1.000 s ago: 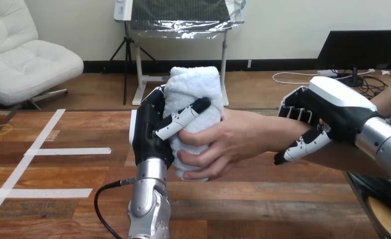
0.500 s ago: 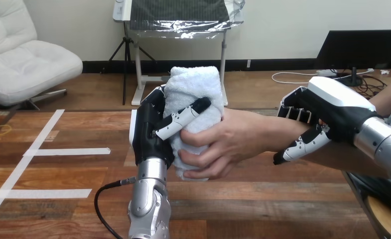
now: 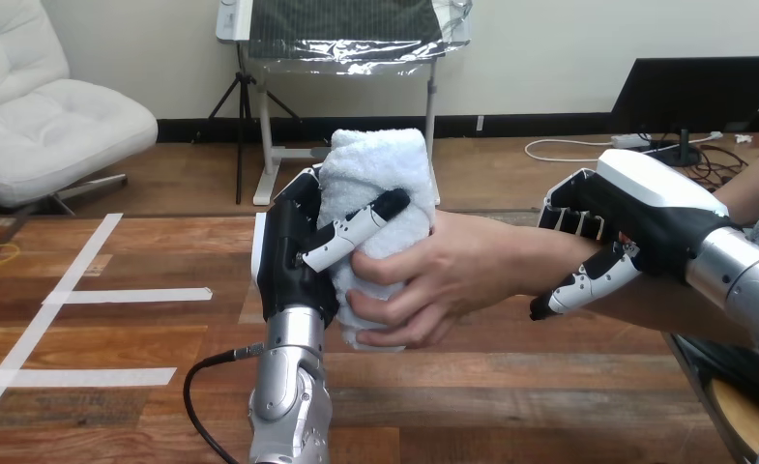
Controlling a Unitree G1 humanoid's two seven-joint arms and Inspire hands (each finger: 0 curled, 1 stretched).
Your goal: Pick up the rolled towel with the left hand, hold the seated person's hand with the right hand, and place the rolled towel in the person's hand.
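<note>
Left hand [image 3: 293, 256] grips the rolled towel [image 3: 373, 169] upright above the desk [image 3: 114, 329], thumb across its front; the person's hand [image 3: 443, 275] wraps its lower half too. Right hand [image 3: 636, 217] curls round the person's wrist [image 3: 540, 266]. One towel: probably light, soft and squashy, best held round its middle.

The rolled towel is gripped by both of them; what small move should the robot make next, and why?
Probably ease the left hand open: the person's hand already curls round the rolled towel, and the right hand is curled over the person's wrist.
</note>
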